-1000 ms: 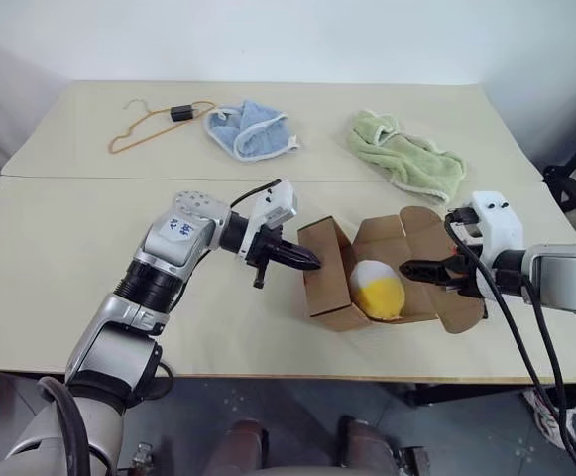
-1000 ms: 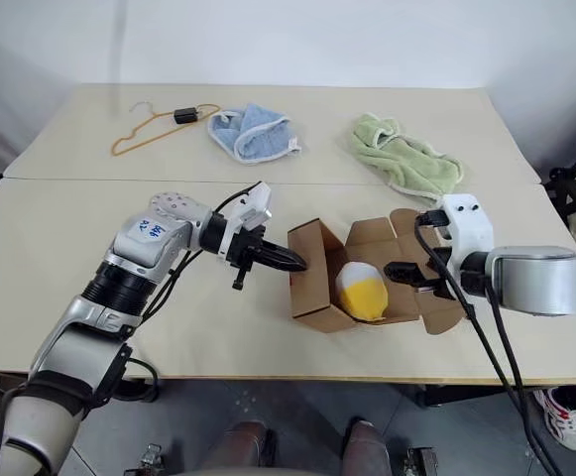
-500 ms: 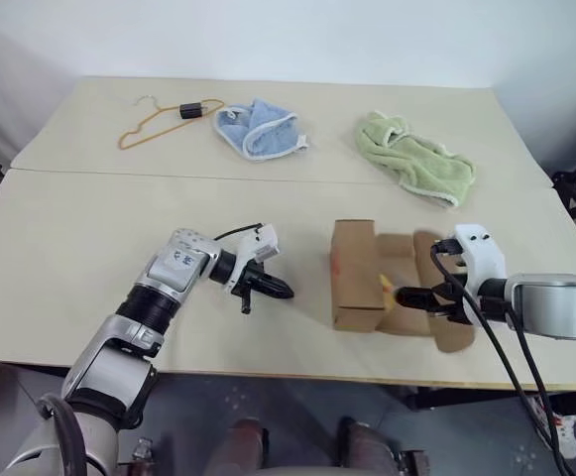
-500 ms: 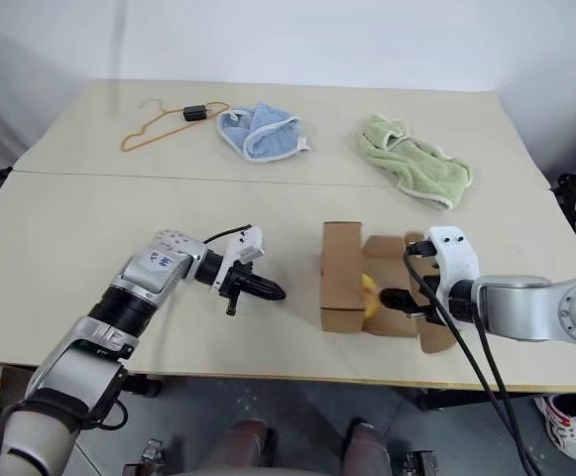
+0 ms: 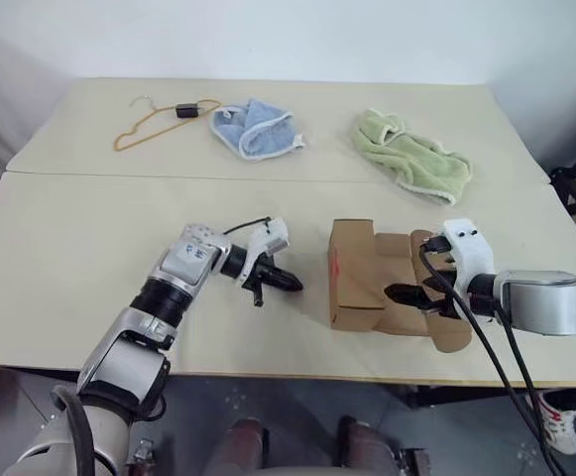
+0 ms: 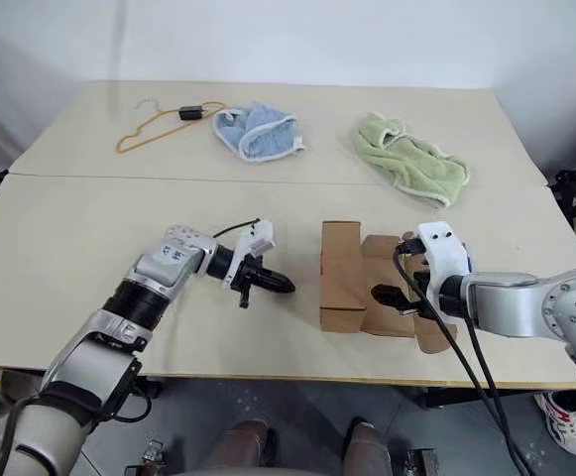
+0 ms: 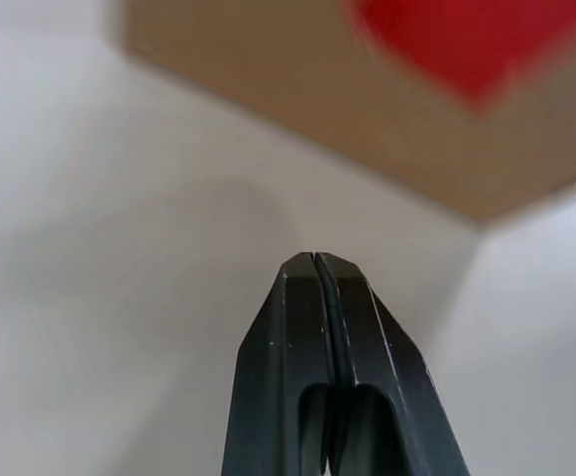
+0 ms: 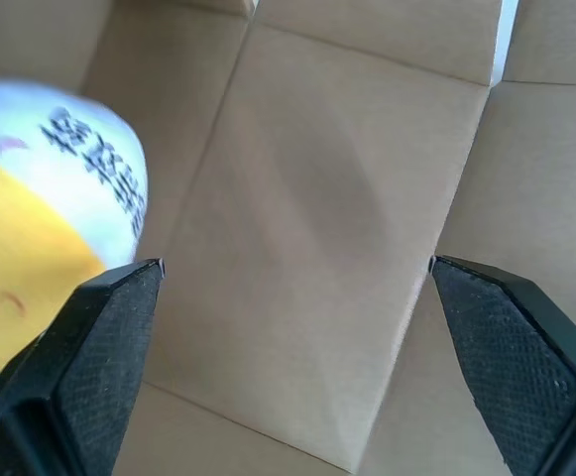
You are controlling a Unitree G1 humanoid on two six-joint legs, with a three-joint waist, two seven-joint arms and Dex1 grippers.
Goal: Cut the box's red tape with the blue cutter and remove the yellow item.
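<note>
- Our right gripper (image 8: 288, 297) is spread wide inside the box (image 5: 367, 288); yellow item (image 8: 30, 228) sits beside one finger, ungrasped.
- Risk: closing off-centre nudges it deeper.
- Our left gripper (image 5: 286, 281) is clenched empty, red tape (image 7: 466, 40) just beyond.

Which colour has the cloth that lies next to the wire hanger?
The cloth is light blue with a white edge, seen best in the left eye view.
</note>
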